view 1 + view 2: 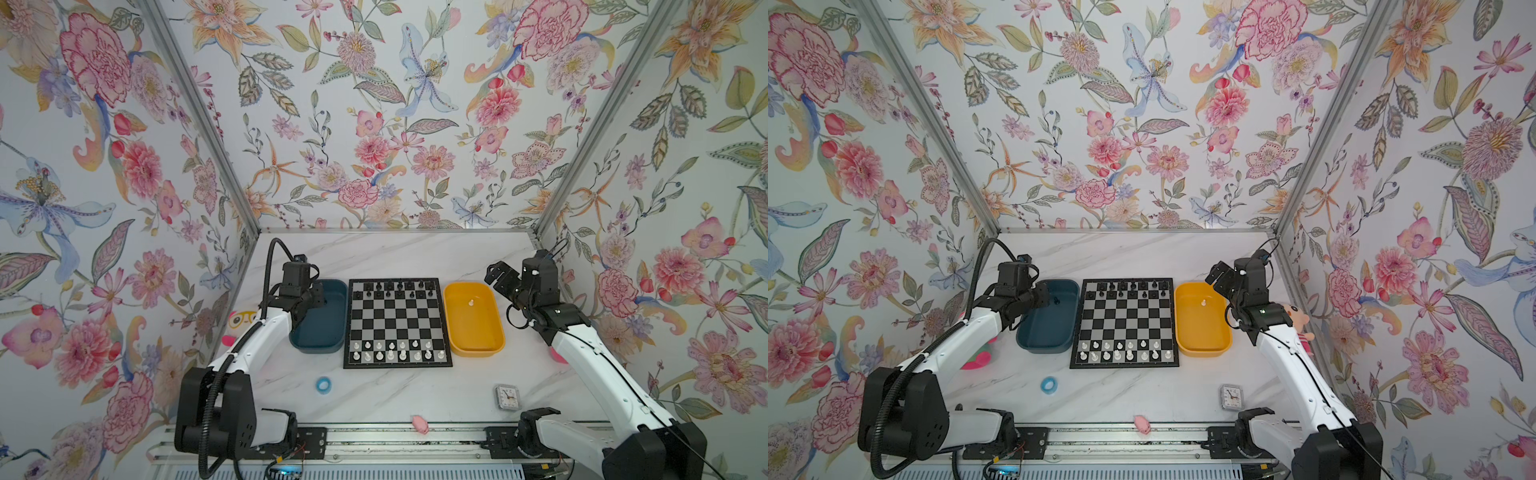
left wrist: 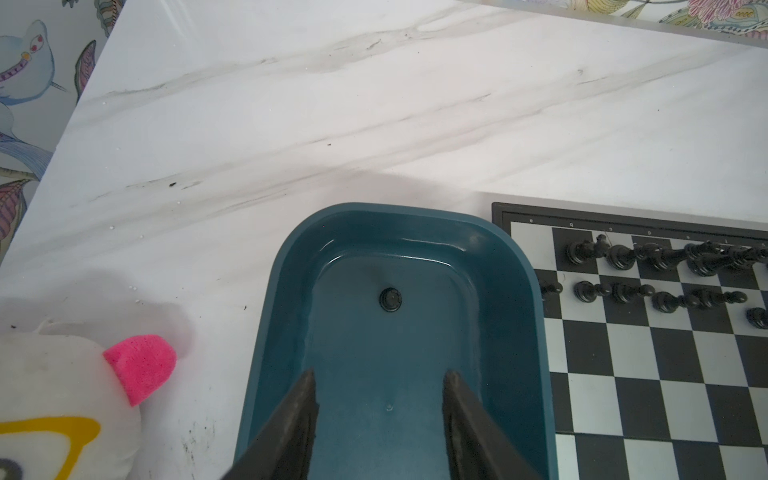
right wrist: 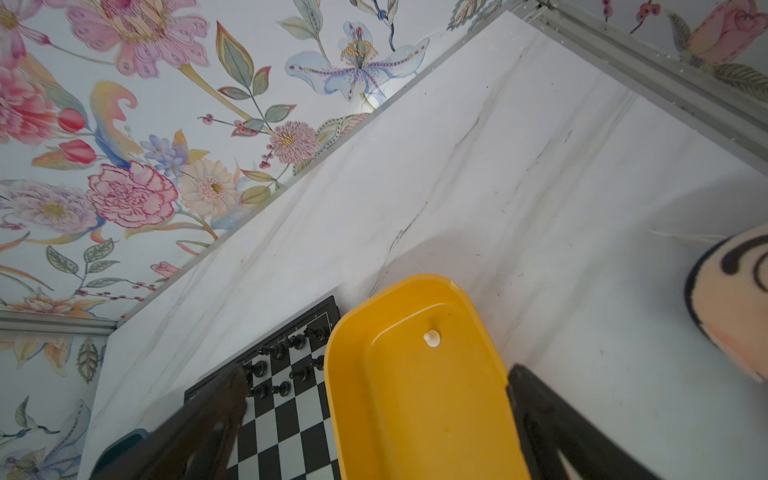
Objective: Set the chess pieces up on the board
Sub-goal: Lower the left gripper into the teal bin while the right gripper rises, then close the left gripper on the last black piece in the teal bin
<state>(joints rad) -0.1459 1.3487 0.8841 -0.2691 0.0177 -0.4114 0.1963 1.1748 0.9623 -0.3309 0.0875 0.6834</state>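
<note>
Okay so the board (image 1: 397,324) sits mid-counter (image 1: 374,395), with black pieces (image 1: 390,289) filling most of the two far rows and white pieces (image 1: 392,350) most of the two near rows. One black piece (image 2: 390,299) stands alone in the teal bin (image 2: 515,332) and one white piece (image 3: 432,338) alone in the yellow bin (image 3: 345,395), so I'd say we're nearly done.

The left hand (image 2: 380,376) hovers over the teal bin, jaws about half open, gripping nothing. The right hand (image 3: 376,372) hangs above the yellow bin, spread fully wide, also empty.

What worries me: both bins are smooth, glossy plastic with rounded corners and raised walls. These little round-based men are slick plastic too, so a slightly off-centre pinch could skid or topple one instead of lifting it. Coming in low, a finger might clip the bin wall and shove the whole bin into the board's edge. And the rows are packed tight, so dropping a piece into a gap risks knocking its neighbours over.
</note>
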